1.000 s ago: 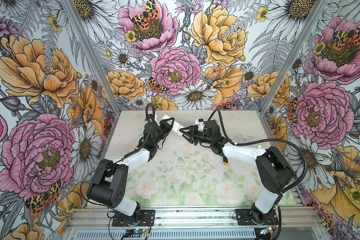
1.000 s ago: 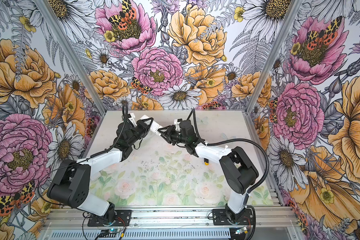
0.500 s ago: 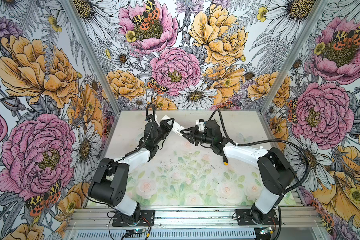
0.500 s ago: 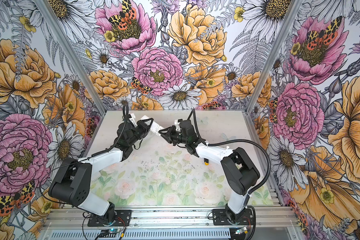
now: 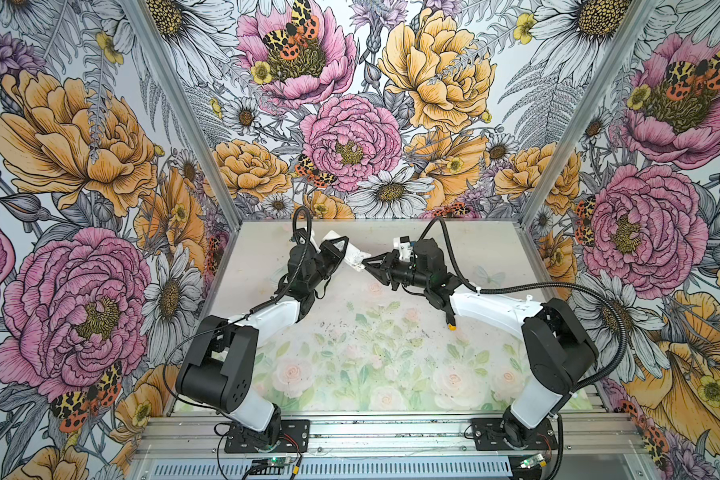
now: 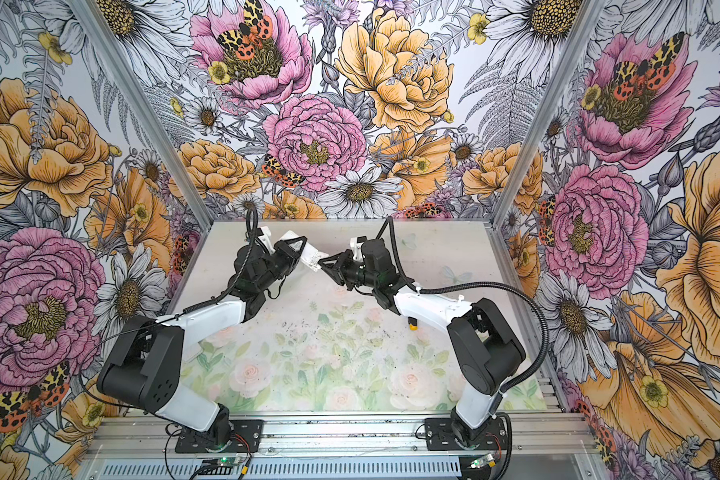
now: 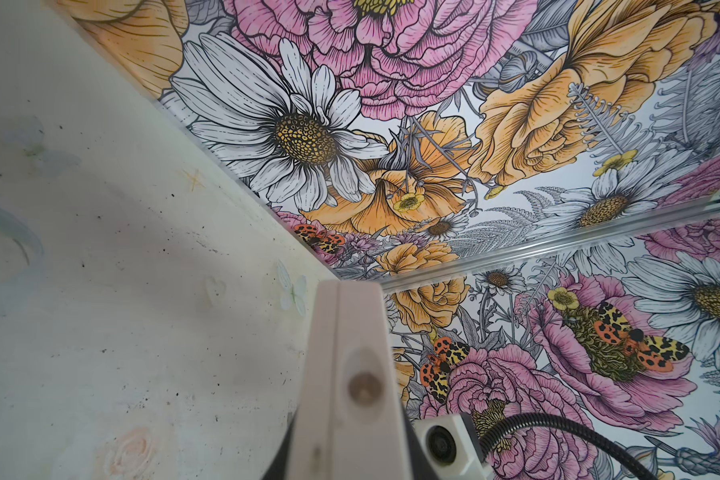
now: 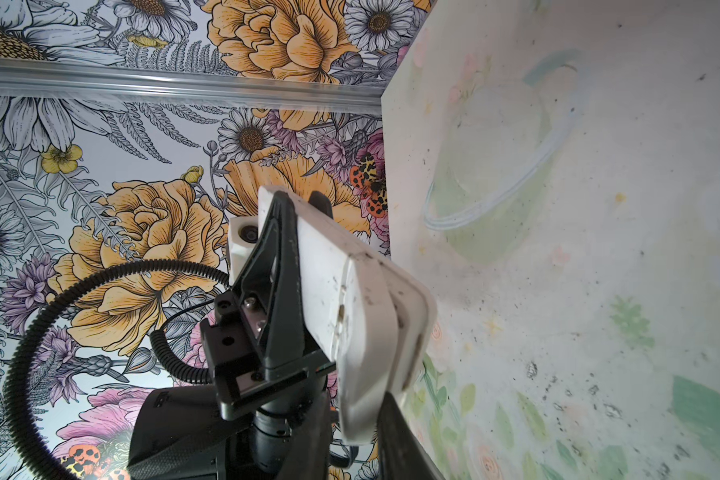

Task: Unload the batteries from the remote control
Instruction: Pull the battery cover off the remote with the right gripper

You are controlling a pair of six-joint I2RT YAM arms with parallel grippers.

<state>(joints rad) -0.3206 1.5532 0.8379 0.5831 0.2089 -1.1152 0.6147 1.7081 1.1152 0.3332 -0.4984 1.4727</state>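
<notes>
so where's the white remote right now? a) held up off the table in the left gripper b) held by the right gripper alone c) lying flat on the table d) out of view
a: in both top views the remote is clamped in the left gripper above the table, with the right gripper at its free end.

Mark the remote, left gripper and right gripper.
remote (image 5: 353, 258): in a top view, bare white end.
left gripper (image 8: 300, 200): right wrist view, between its fingertips, on the remote.
right gripper (image 5: 366, 263): in a top view, between its fingertips.
</notes>
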